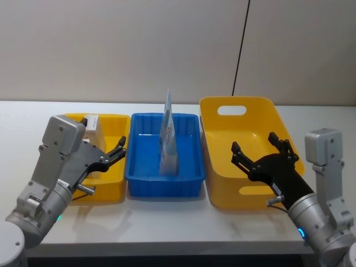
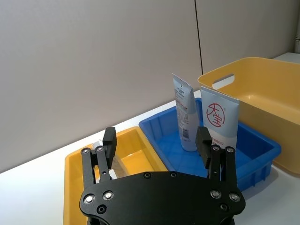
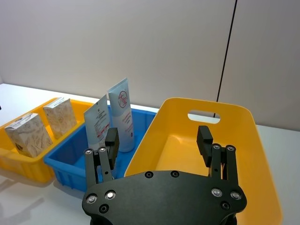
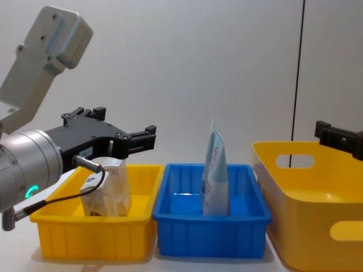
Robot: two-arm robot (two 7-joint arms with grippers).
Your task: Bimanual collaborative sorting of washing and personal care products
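Our left gripper [image 1: 119,149] hangs spread over the cartons [image 1: 92,125] at ten o'clock, our right gripper [image 1: 258,147] spread at two; brushing the upright tubes [image 1: 168,139] at twelve could topple them.

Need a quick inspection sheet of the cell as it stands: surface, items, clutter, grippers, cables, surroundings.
Surface: white table with a row of small yellow bin, blue bin, large yellow bin.
Job's things: pale grey carton and tan carton in small yellow bin; two tubes upright in blue bin.
Clutter: nothing seen.
Grippers: left gripper open over small yellow bin; right gripper open over large yellow bin.
Cables: thin black cable at left wrist.
Surroundings: plain wall; dark vertical line, cable or seam unclear.
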